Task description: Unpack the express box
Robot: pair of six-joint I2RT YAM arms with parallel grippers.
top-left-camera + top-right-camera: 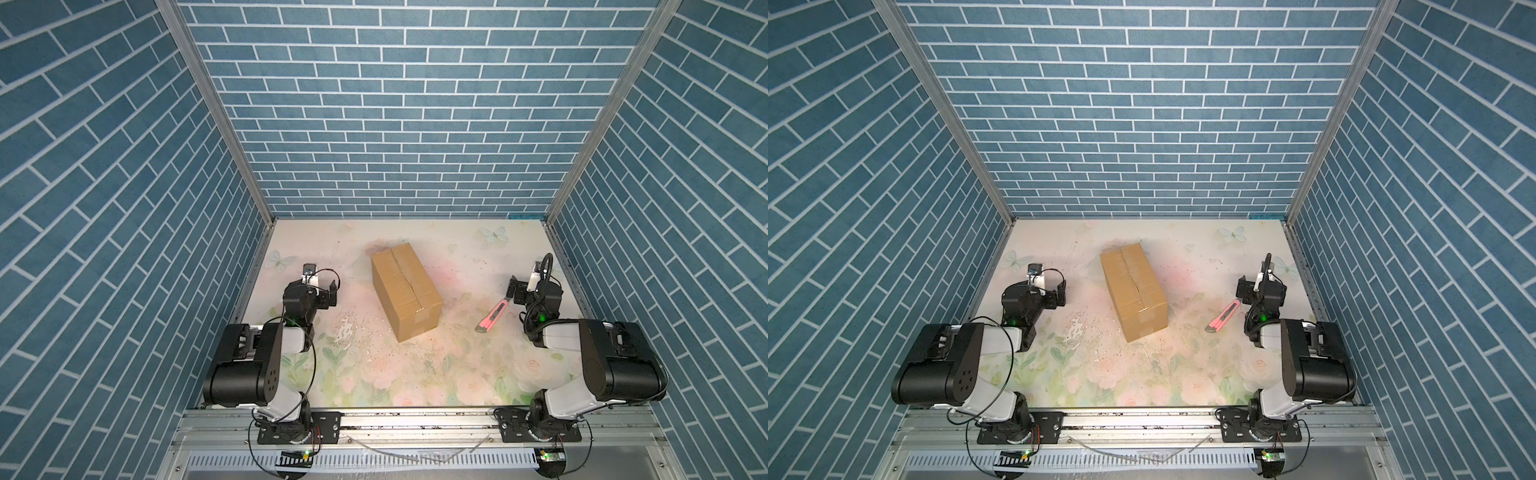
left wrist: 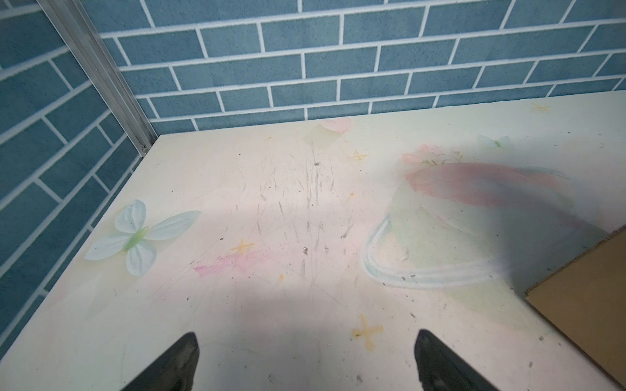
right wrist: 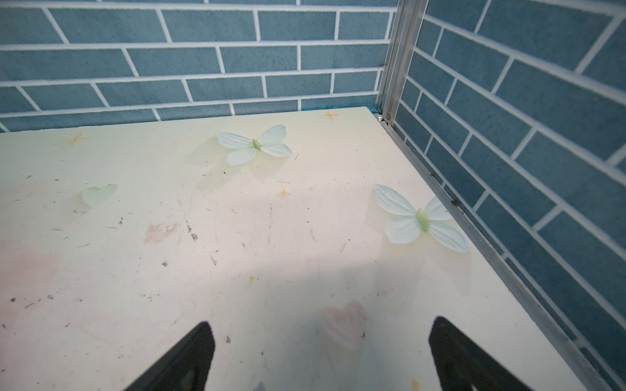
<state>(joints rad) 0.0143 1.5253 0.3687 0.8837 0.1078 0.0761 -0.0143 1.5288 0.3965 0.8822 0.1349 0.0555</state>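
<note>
A pale flower-printed worktop [image 1: 415,382] is shown in both top views. The plain brown oblong corrugated cardboard express box [image 1: 405,291] is laid near its middle, with the flaps shut and the lengthwise seam uppermost. The left pincer [image 2: 306,342] is held released and empty over bare worktop, left of the express box and apart from it. The right pincer [image 3: 321,331] is likewise spread and empty. A pink utility knife [image 1: 492,318] is laid flat between the express box and the right pincer, close to the latter.
</note>
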